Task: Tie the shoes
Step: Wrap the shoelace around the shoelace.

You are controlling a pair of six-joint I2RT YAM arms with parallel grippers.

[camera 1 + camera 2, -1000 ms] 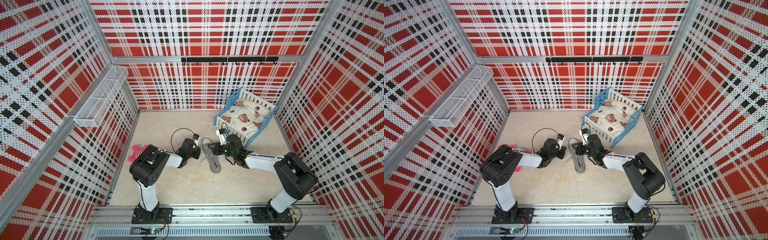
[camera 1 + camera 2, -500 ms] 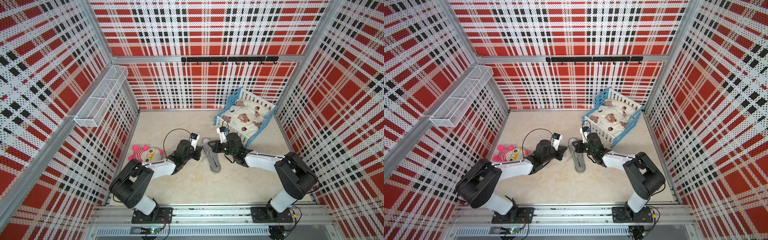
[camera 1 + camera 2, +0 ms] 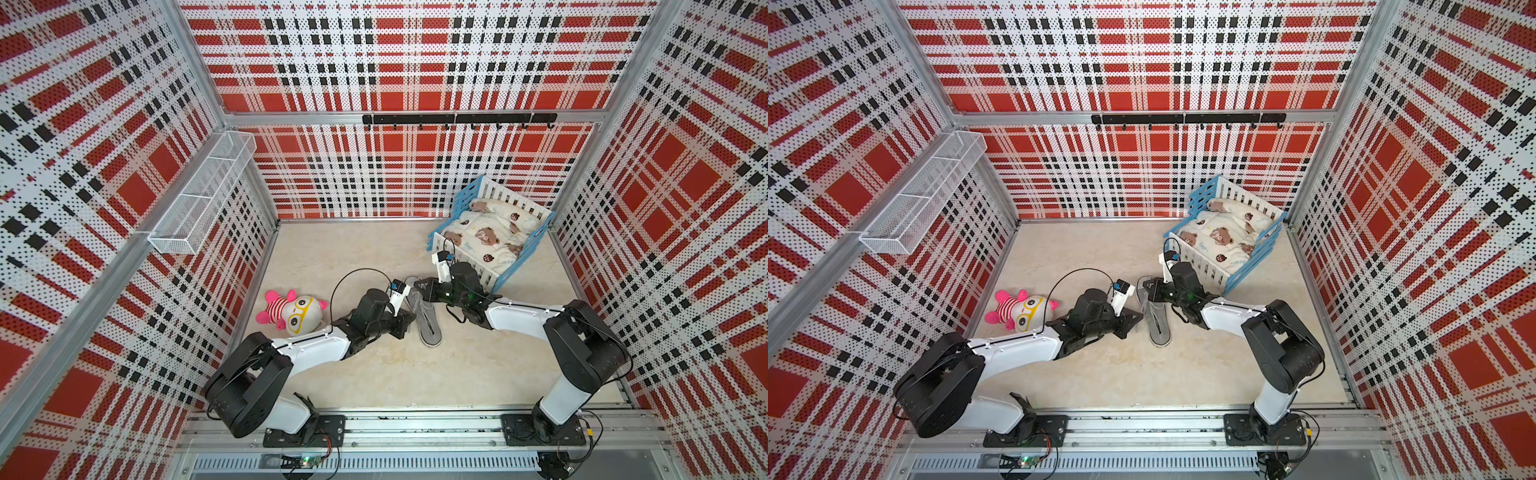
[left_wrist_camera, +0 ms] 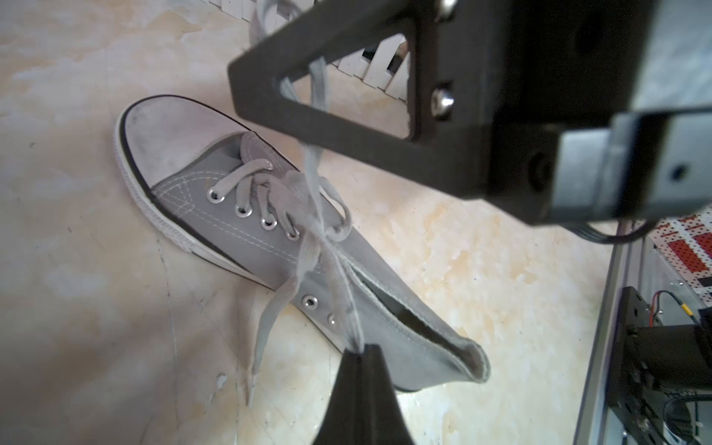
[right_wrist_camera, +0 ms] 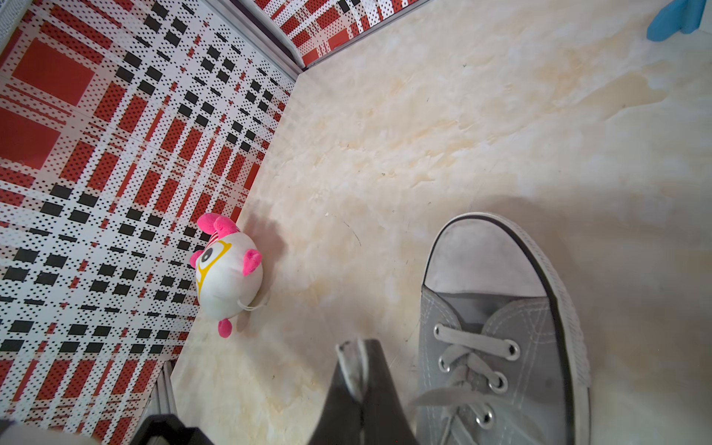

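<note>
The shoes are a single grey canvas sneaker (image 3: 428, 324) (image 3: 1158, 324) lying mid-floor, with its white toe cap toward the back wall. In the left wrist view the sneaker (image 4: 215, 185) shows a half knot over the eyelets. My left gripper (image 4: 363, 350) (image 3: 410, 320) is shut on one lace strand (image 4: 345, 304) beside the heel opening. A second strand (image 4: 314, 162) rises taut to my right gripper (image 3: 419, 286). In the right wrist view that gripper (image 5: 357, 348) is shut on a frayed lace end, left of the toe cap (image 5: 481, 258). A loose lace end (image 4: 266, 331) trails on the floor.
A pink-striped plush toy (image 3: 291, 311) (image 5: 227, 273) lies by the left wall. A blue-and-white doll crib (image 3: 490, 237) stands at the back right, just behind the right arm. A wire basket (image 3: 203, 199) hangs on the left wall and a hook rail (image 3: 457, 118) on the back wall.
My left arm has risen at the gripper and swung its elbow out to the front left, uncovering the plush toy. Its gripper moved toward the shoe's heel and closed on a lace. The right arm has barely moved.
</note>
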